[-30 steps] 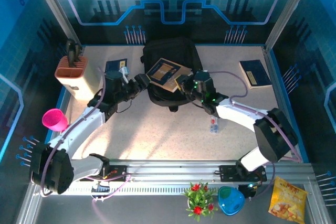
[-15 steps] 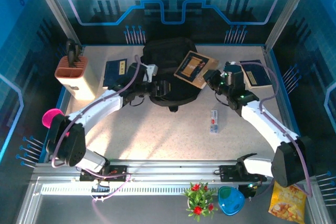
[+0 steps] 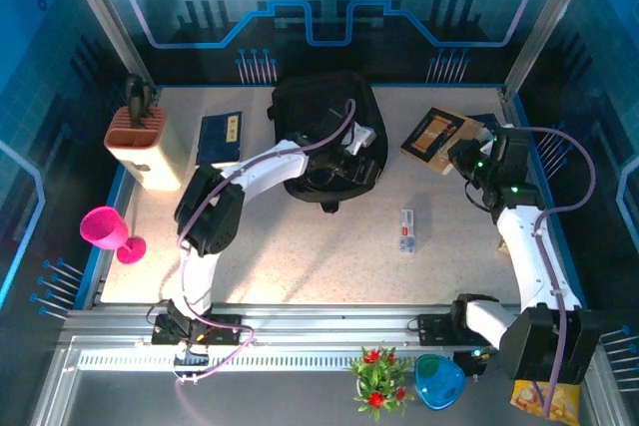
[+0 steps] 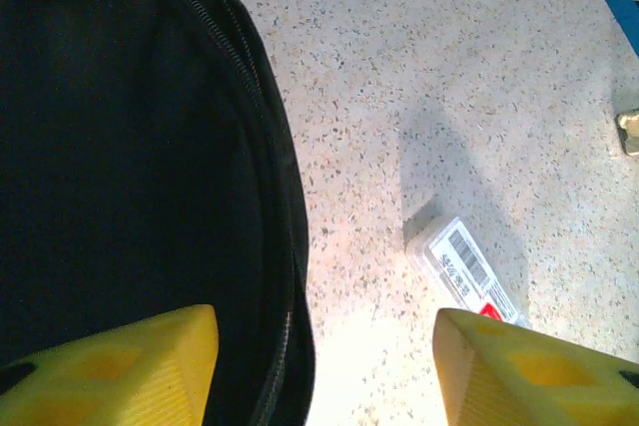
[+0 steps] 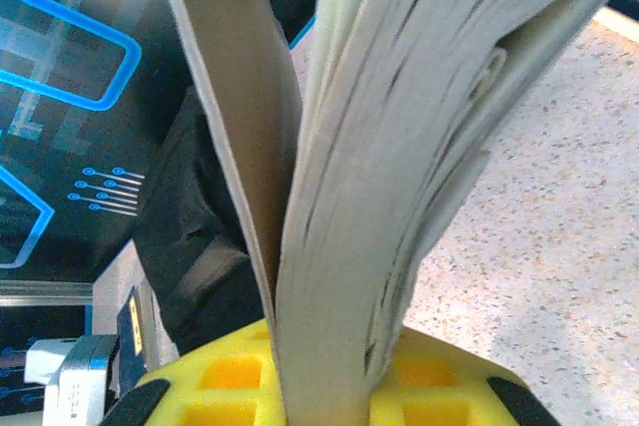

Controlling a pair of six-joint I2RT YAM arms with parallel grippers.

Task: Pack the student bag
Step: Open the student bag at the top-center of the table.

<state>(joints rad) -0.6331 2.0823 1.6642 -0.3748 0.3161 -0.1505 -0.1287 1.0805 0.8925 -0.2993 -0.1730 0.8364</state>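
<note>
Now the right gripper [image 5: 329, 378] is squeezing its yellow fingers [image 5: 225, 378] onto the lower edge of a brown-covered book [image 5: 399, 147], whose pages are fanning open above them; a second ago that book was hanging over the middle of the student bag [image 3: 318, 107], and it is now hanging at the upper right of the top view, well apart from the bag; meanwhile the left gripper [image 4: 319, 366] is holding its jaws spread wide with nothing between them, straddling the bag's zipped rim at the bottom of its own view, having swung across from the bag's left side to its right; the bag itself is lying in the upper centre of the top view; a small barcoded packet [image 4: 467, 271] is lying on the speckled table [image 4: 419, 97] near that rim; judging from this, the book is not going in yet, and the left arm is probably getting ready to pull the opening wider first
</note>
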